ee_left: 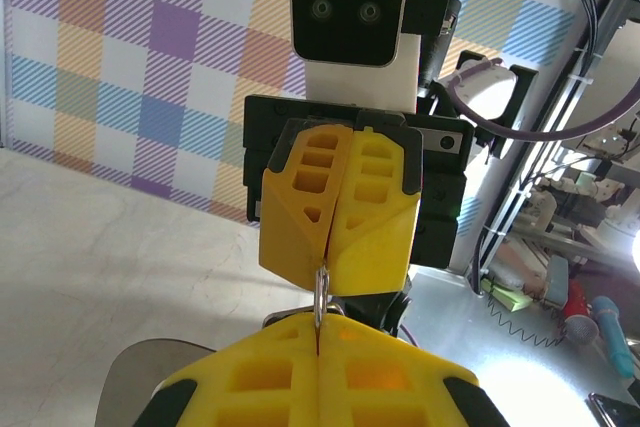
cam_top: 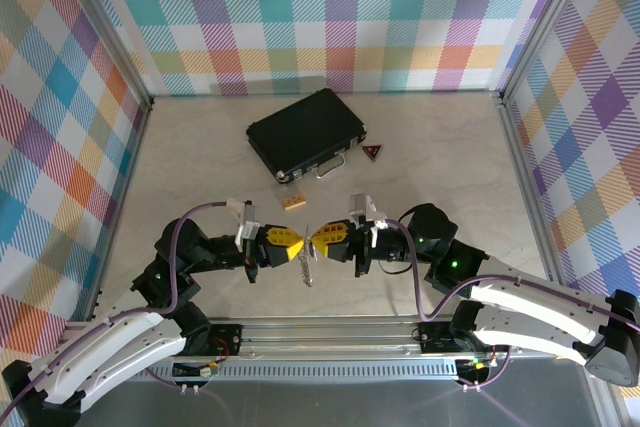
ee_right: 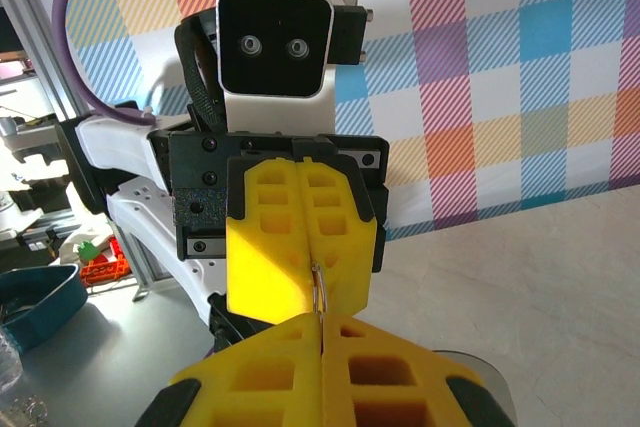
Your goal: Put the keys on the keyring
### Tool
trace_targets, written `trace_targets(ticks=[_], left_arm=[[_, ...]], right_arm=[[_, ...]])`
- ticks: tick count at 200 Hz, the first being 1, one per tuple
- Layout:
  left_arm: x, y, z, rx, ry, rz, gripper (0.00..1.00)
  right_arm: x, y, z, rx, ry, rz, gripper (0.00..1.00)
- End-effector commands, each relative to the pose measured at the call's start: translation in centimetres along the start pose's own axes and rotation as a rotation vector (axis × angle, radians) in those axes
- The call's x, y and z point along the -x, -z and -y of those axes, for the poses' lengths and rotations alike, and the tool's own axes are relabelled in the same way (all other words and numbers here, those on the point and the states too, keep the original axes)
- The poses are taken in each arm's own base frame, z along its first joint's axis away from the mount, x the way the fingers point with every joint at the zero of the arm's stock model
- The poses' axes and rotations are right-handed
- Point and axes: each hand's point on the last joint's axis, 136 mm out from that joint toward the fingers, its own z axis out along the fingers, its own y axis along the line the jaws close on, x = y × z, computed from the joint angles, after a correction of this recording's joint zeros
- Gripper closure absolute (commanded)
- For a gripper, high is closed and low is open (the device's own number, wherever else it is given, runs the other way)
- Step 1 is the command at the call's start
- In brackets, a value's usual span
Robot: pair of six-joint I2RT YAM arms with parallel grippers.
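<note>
On the near side of the black case (cam_top: pixel 305 134), your left claw (cam_top: pixel 298 242) and right claw (cam_top: pixel 318 240) meet tip to tip. Both are clamped fully closed on the keys (cam_top: pixel 308 267), pinching their thin silver loop (ee_left: pixel 320 297). Most of that loop is hidden between the yellow pads. The bunch hanging beneath is too small to tell the keys apart.

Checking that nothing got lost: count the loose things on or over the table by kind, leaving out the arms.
Black case: 1
Tan block: 1
Red-and-black triangle: 1
Key bunch: 1
Total: 4
</note>
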Motion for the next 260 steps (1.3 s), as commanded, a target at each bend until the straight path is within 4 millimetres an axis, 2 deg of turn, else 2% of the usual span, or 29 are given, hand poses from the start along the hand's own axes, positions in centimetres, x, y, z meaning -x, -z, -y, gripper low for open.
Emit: trace_targets(ticks=[1, 61, 161, 260], left_arm=[[1.7, 0.0, 1.0, -0.02, -0.048, 0.023, 1.0], [1.1, -0.7, 0.7, 0.003, -0.04, -0.046, 1.0], [-0.3, -2.0, 0.1, 0.032, 0.004, -0.182, 1.0], [-0.9, -2.2, 0.3, 0.028, 0.026, -0.241, 1.0]], right_arm=[[2.0, 0.1, -0.9, 0.028, 0.022, 0.039, 1.0], [1.7, 0.3, -1.0, 0.026, 0.031, 0.027, 1.0], [0.2, 0.6, -1.4, 0.045, 0.046, -0.051, 1.0], [-0.8, 1.2, -1.5, 0.044, 0.069, -0.106, 1.0]])
